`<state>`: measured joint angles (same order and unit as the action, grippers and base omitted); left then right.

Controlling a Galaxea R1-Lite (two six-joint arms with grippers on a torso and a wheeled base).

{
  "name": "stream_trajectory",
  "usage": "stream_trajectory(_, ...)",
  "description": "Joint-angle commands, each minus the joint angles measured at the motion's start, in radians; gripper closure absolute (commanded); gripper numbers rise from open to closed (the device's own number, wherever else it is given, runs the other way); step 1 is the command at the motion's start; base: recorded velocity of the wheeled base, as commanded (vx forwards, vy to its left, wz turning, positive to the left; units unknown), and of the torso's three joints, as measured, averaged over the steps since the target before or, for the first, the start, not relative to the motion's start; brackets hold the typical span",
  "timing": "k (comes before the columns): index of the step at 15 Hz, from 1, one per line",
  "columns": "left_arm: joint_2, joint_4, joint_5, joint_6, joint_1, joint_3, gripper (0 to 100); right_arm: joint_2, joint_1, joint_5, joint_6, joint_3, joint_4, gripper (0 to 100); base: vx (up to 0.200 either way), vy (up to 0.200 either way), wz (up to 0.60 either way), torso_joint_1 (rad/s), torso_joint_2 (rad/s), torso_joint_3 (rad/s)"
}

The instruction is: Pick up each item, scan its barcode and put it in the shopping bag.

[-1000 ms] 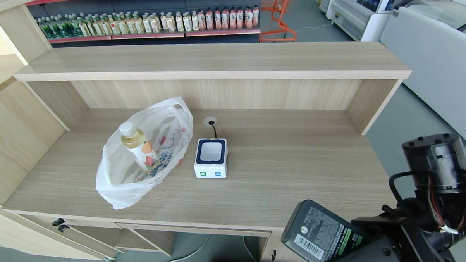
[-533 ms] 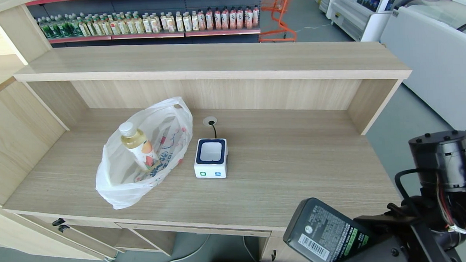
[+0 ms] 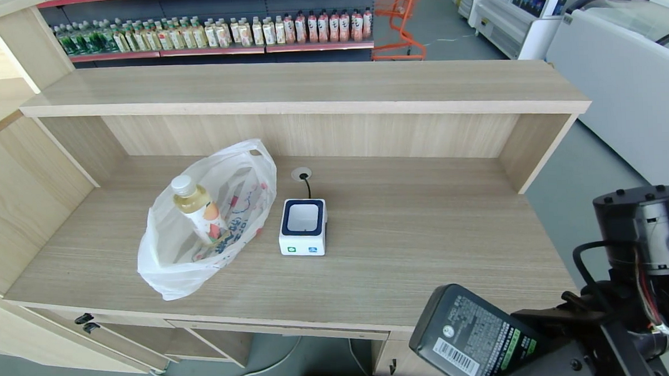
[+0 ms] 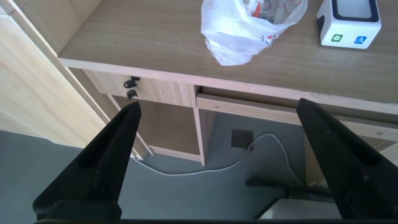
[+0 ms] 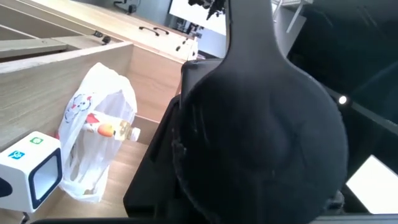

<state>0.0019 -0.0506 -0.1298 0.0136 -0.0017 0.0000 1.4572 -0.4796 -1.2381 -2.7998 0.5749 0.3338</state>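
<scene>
A capped bottle (image 3: pixel 198 208) is seen leaning inside the open white shopping bag (image 3: pixel 160 265) on the wooden counter (image 3: pixel 425 235), with the scanner (image 3: pixel 303 227) set just beside the bag. A black, barcode-labelled block (image 3: pixel 473 333) is pictured low beside the right arm (image 3: pixel 637 238).

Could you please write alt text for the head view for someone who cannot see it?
A white shopping bag holding a drink bottle sits on a wooden counter, a white scanner just right of it. Off the near edge, a black box with a barcode label sits at the right arm's end.
</scene>
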Motion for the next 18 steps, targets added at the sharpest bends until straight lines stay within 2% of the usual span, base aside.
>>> stream_trajectory(1,0.000,0.000,-0.001,0.000,0.000,0.000,0,-0.005,-0.001,-0.001,-0.080,0.000,0.001,100,0.000,0.000,0.00,0.000,0.00,0.000)
stream_trajectory(5,0.000,0.000,-0.001,0.000,0.000,0.000,0,0.003,0.003,0.000,-0.058,0.017,-0.010,100,0.000,0.000,0.00,0.000,0.00,0.000)
stream_trajectory(7,0.000,0.000,-0.001,0.000,0.000,0.000,0,-0.014,0.035,0.005,0.258,0.094,0.001,100,0.000,0.000,0.00,0.000,0.00,0.000)
stream_trajectory(9,0.000,0.000,-0.001,0.000,0.000,0.000,0,-0.074,0.164,0.074,0.787,0.120,0.001,100,0.000,0.000,0.00,0.000,0.00,0.000)
stream_trajectory(10,0.000,0.000,-0.001,0.000,0.000,0.000,0,-0.118,0.216,0.120,0.944,0.126,0.004,100,0.000,0.000,0.00,0.000,0.00,0.000)
stream_trajectory(11,0.000,0.000,-0.001,0.000,0.000,0.000,0,-0.166,0.332,0.218,1.086,0.128,0.005,100,0.000,0.000,0.00,0.000,0.00,0.000)
stream_trajectory(12,0.000,0.000,-0.001,0.000,0.000,0.000,0,-0.189,0.374,0.183,1.117,0.079,0.001,100,0.000,0.000,0.00,0.000,0.00,0.000)
stream_trajectory(13,0.000,0.000,-0.001,0.000,0.000,0.000,0,-0.202,0.380,0.166,1.183,0.059,-0.006,100,0.000,0.000,0.00,0.000,0.00,0.000)
stream_trajectory(15,0.000,0.000,-0.001,0.000,0.000,0.000,0,-0.215,0.389,0.169,1.534,0.079,-0.018,100,0.000,0.000,0.00,0.000,0.00,0.000)
stream_trajectory(16,0.000,0.000,-0.001,0.000,0.000,0.000,0,-0.230,0.429,0.235,1.744,0.089,-0.016,100,0.000,0.000,0.00,0.000,0.00,0.000)
stream_trajectory(17,0.000,0.000,-0.001,0.000,0.000,0.000,0,-0.241,0.440,0.347,1.958,0.099,-0.021,100,0.000,0.000,0.00,0.000,0.00,0.000)
stream_trajectory(18,0.000,0.000,-0.001,0.000,0.000,0.000,0,-0.256,0.415,0.413,2.244,0.103,-0.016,100,0.000,0.000,0.00,0.000,0.00,0.000)
